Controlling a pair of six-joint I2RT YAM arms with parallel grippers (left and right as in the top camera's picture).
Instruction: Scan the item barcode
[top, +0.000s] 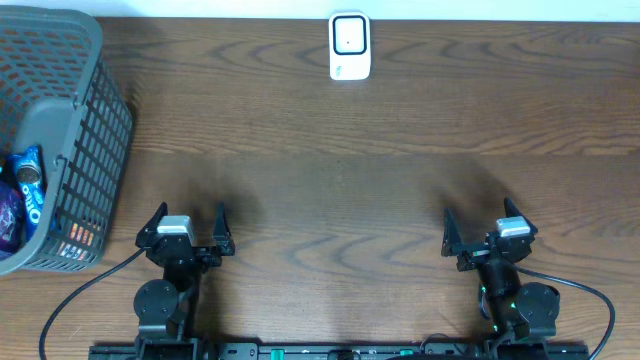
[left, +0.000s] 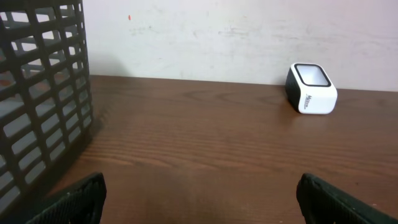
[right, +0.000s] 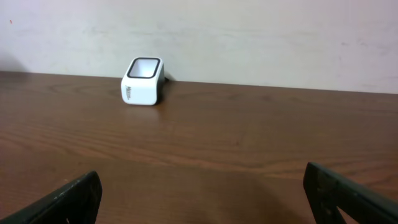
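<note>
- From above, a brown wooden table (top: 330, 180) fills the view.
- A grey plastic basket (top: 95, 170) with grid walls sits at the left edge of the table.
- A blue snack packet (top: 28, 175) lies inside the basket, next to a purple packet (top: 8, 215). No claw touches them.
- A small white scanner box (top: 350, 45) with a dark window on top stands at the far edge of the table, near the middle. It is well apart from the basket and from both arms.
- The left claw (top: 190, 210) is at the near edge, just beside the basket. Its two black fingers are spread wide and hold nothing.
- The right claw (top: 478, 212) is at the near edge on the other side. It is spread wide too, with nothing in it.
- From the left wrist, the basket (left: 43, 93) wall stands tall on the left and the scanner box (left: 311, 90) sits far off on the right, in front of a pale wall (left: 217, 37).
- The left claw's fingers (left: 74, 202) show only in the bottom corners, far apart, with bare table between them.
- From the right wrist, the scanner box (right: 143, 81) sits far off to the left, close to the wall.
- The right claw's fingers (right: 62, 202) sit in the bottom corners, wide apart and not touching anything.
</note>
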